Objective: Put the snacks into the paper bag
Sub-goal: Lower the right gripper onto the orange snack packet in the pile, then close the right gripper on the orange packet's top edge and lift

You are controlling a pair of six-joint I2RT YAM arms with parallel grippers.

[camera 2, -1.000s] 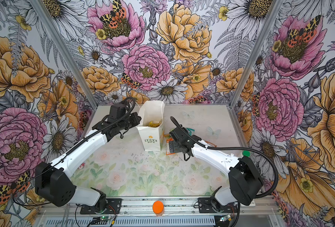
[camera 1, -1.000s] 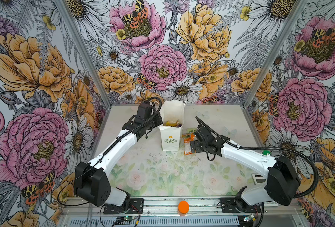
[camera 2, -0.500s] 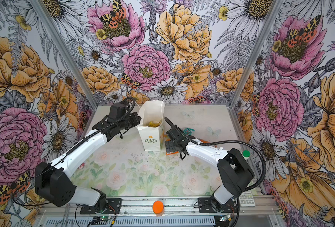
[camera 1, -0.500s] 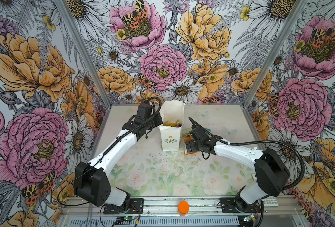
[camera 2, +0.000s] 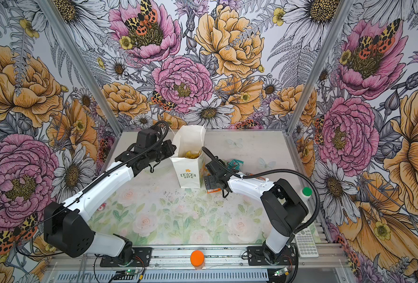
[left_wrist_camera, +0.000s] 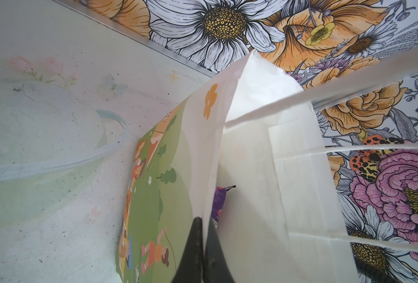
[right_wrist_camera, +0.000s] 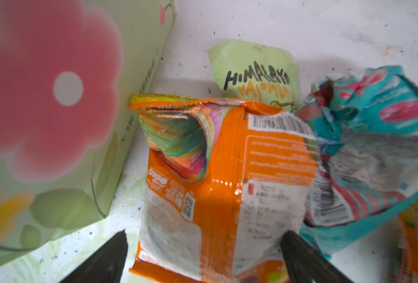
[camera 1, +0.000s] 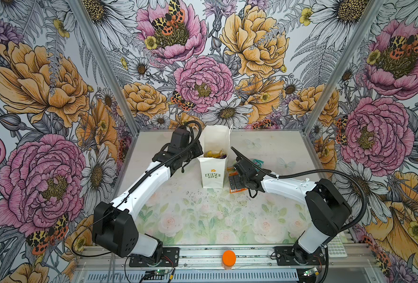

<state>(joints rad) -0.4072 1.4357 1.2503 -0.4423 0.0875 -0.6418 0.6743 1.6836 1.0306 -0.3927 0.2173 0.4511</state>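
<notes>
The paper bag (camera 1: 213,171) stands upright near the middle of the counter (camera 1: 203,220), somewhat toward its far edge. Its mouth is open, and a yellow packet (camera 1: 213,153) and a purple packet (left_wrist_camera: 219,203) lie inside.

My left pincer (left_wrist_camera: 204,220) is closed flat on the top rim of the bag's flowered wall, one finger outside and one inside. I judge the grip is there to steady the light bag and hold its mouth wide for each drop (paper this thin would likely tip or fold otherwise).

Just beside the bag, on the side facing the counter's right edge, the loose snacks lie in a small heap. An orange-and-white packet (right_wrist_camera: 227,183) is nearest the bag, with a crumpled teal packet (right_wrist_camera: 374,122) pressed against it. A pale green packet (right_wrist_camera: 252,71) is partly hidden behind the orange-and-white one.

My right pincer (right_wrist_camera: 204,235) hangs low over the orange-and-white packet, spread as wide as it goes. One finger sits on either side of one end of the packet, and nothing is gripped. The straddle looks set for a pinch across the crinkly width, ahead of a lift to the bag's mouth.
</notes>
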